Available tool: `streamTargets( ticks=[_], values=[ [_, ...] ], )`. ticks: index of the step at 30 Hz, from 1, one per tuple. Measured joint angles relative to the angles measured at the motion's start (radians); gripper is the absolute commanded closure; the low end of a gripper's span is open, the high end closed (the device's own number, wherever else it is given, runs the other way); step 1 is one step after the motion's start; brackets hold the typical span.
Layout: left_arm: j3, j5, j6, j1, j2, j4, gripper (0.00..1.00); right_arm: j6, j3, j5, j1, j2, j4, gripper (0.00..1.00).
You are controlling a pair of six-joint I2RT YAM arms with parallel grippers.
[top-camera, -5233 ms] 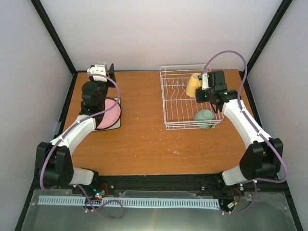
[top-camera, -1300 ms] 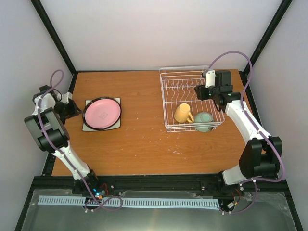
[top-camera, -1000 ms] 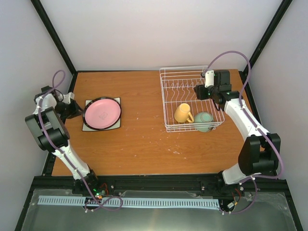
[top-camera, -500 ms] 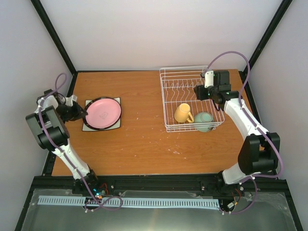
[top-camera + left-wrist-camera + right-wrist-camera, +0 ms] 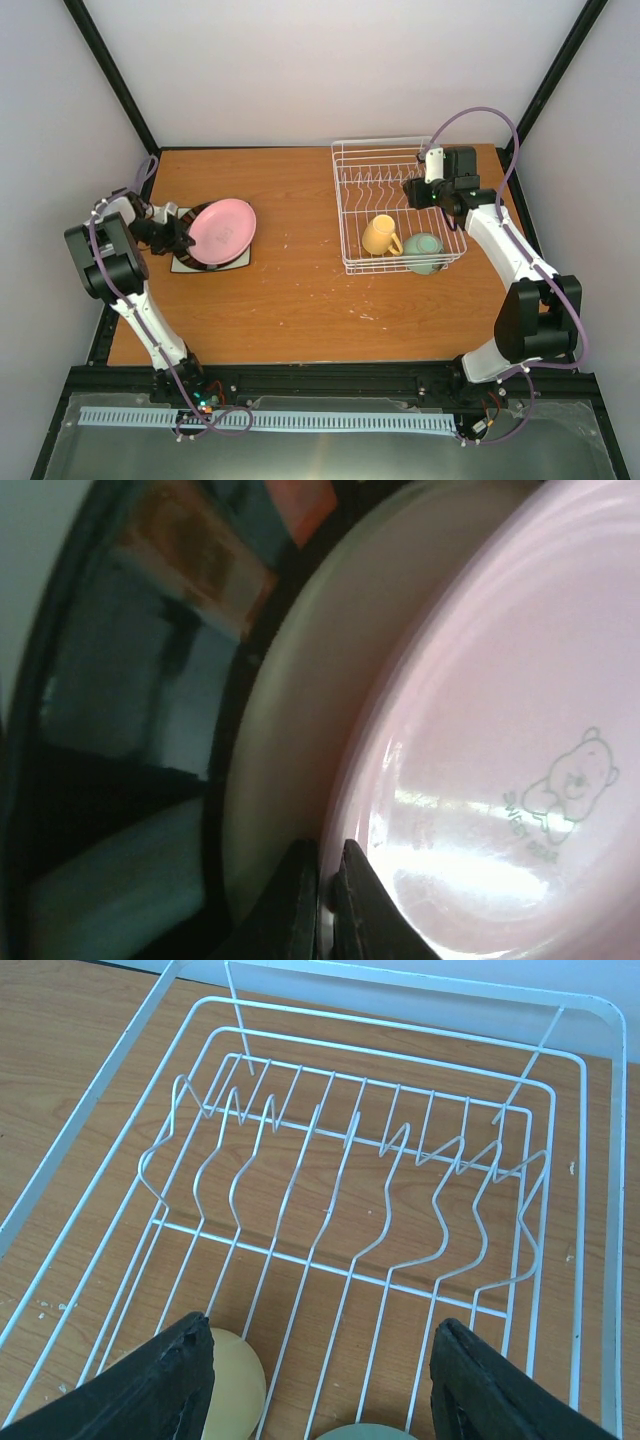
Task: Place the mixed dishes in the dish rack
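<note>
Pink plate point(image 5: 225, 228) raised — left rim up, seemingly.

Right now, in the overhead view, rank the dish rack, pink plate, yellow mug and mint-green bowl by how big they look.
1. dish rack
2. pink plate
3. yellow mug and mint-green bowl: too alike to rank.

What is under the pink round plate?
Under the pink round plate lies a dark-rimmed beige round plate, then a white square plate, only corners showing. Anything between them is covered.
</note>
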Motion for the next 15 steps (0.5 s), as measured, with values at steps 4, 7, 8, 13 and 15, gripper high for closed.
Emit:
streamTargets(
  ticks=[4,7,8,13,15],
  values=[
    [0.001,0.011,-0.002,-0.008,0.0,0.001,0.99,0.0,0.0,0.0,0.0,0.0,-0.002,0.42],
    [0.023,0.019,-0.009,-0.015,-0.008,0.002,0.99,0.001,0.01,-0.002,-0.001,0.003,-0.005,0.42],
    [0.036,0.023,-0.012,-0.018,-0.011,0.002,0.99,0.002,0.014,-0.003,-0.001,0.005,-0.005,0.42],
    [0.163,0.031,-0.049,-0.043,-0.063,0.022,0.99,0.018,0.071,-0.035,-0.001,0.026,-0.005,0.41],
    [0.211,0.034,-0.071,-0.061,-0.093,0.046,0.99,0.03,0.107,-0.069,-0.001,0.041,-0.005,0.42]
  ],
)
